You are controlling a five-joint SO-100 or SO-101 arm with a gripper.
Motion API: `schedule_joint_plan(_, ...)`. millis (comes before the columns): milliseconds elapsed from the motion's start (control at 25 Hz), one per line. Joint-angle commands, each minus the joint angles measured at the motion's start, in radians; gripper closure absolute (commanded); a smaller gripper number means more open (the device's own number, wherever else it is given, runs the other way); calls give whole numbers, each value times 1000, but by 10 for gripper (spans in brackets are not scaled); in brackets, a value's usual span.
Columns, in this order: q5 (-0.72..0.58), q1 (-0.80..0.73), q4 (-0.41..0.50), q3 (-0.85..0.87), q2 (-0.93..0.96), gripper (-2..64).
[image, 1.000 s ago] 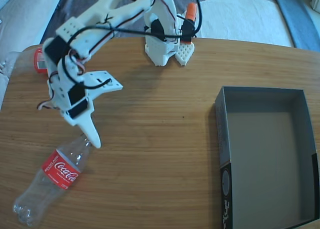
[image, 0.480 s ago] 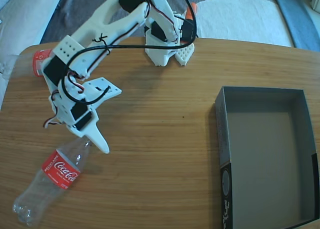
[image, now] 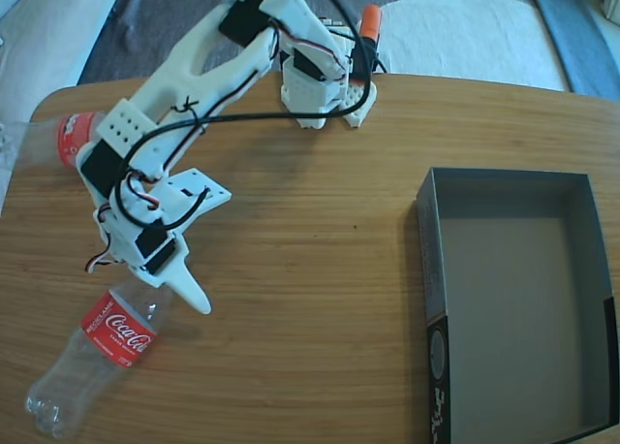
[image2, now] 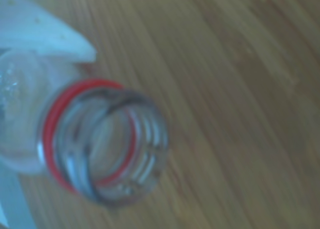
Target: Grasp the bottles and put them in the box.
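Fig.: Your near bottle [image: 102, 352] lay on its side on the wooden table [image: 320, 269], lower left in fixed view, red label [image: 118, 333] facing up, neck pointing up-right toward your gripper [image: 160, 294]. The gripper sat right over the neck end; one white finger [image: 189, 291] lay just beside the neck on its right, the other was hidden under the gripper body. In wrist view the open, capless mouth [image2: 112, 144] w/ red neck ring [image2: 55, 121] filled the left-centre, blurred, w/ a white finger [image2: 50, 36] touching or just above the shoulder at upper left. The fingers had not closed on the neck: the gripper was open.

Second bottle [image: 53, 139] lay behind your arm [image: 184, 85] at the table's far-left edge, partly covered by the forearm; only the red label and a clear part showed. It was well apart from the gripper.

Box [image: 426, 260] stood far right of the gripper, open side up, dark walls, dull inside, b/w print on the outer wall facing the gripper; nothing showed inside.

Arm base [image: 320, 90] sat at the table's far edge, w/ an orange-tipped item [image: 369, 22] beside it.
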Motion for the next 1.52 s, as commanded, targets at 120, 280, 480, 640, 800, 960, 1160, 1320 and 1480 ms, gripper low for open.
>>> schedule_joint_plan(120, 8, 18, 0, -110, -29, 87)
schedule_joint_plan(280, 2, 37, 2, -112, -55, 143)
schedule_joint_plan(480, 9, 41, 8, -107, -67, 225)
schedule_joint_plan(640, 9, 43, 8, -104, -67, 271)
schedule_joint_plan(800, 8, 43, 9, -101, -67, 345)
schedule_joint_plan(960, 9, 43, 9, -100, -67, 405)
schedule_joint_plan(1160, 9, 40, 11, -98, -67, 468)
schedule_joint_plan(1320, 9, 38, 11, -98, -67, 533)
schedule_joint_plan(1480, 9, 35, 12, -98, -67, 558)
